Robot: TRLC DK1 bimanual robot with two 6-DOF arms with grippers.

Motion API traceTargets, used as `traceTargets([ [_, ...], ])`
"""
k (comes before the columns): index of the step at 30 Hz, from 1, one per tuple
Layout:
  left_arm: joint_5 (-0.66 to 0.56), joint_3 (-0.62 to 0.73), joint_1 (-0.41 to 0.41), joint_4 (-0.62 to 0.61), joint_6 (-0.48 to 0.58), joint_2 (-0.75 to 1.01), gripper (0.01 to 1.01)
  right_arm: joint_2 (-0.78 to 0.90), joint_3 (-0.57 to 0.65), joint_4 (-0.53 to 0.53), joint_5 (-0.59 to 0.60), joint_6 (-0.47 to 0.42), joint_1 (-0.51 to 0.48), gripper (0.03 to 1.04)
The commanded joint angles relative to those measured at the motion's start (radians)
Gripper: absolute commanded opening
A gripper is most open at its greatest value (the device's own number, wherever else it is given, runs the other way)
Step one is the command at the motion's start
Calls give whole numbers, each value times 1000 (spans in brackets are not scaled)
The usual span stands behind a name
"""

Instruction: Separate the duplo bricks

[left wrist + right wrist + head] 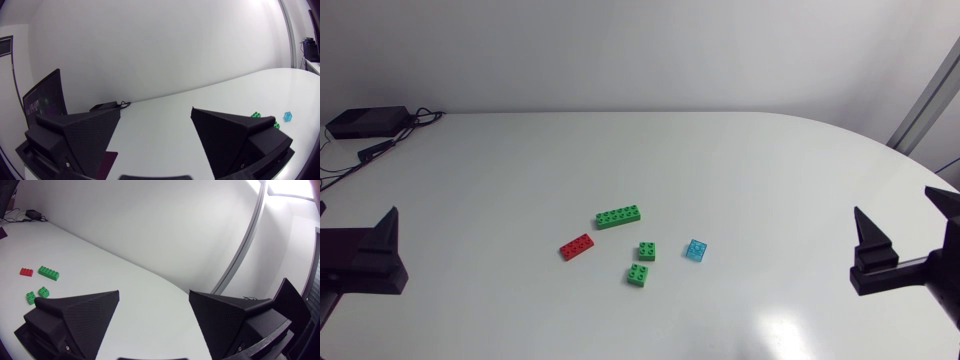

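Five duplo bricks lie apart near the table's middle: a long green brick (619, 216), a red brick (577, 246), two small green bricks (647, 251) (638, 275) and a light blue brick (696, 250). My left gripper (355, 215) stays at the left edge, open and empty, far from them. At the right edge my right gripper (898, 215) is likewise open and empty. Ahead of the left gripper (156, 110), a green brick (257, 114) and the blue brick (288, 116) show past one finger. Off to the left of the right gripper (154, 294) lie the red brick (26, 271) and the long green brick (49, 272).
A black box (365, 122) with cables sits at the far left corner of the white table (740, 160). Wide bare tabletop lies between each gripper and the bricks.
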Motion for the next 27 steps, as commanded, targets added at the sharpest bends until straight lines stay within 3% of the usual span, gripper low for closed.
traceTargets([
  [1,-23,-26,12,33,-23,-11,987,-21,-34,30,-3,-12,-12,1002],
  [7,-87,-88,26,92,-36,-20,985,-33,-77,48,-6,-21,-15,1002],
  [10,-144,-123,26,179,-46,-22,985,-47,-109,62,-6,-25,-13,1002],
  [20,-144,-230,-39,474,-34,-22,985,-61,-152,128,-5,-29,13,1002],
  [27,-143,-290,-20,632,-34,-22,987,-38,-215,227,-6,-45,39,1002],
])
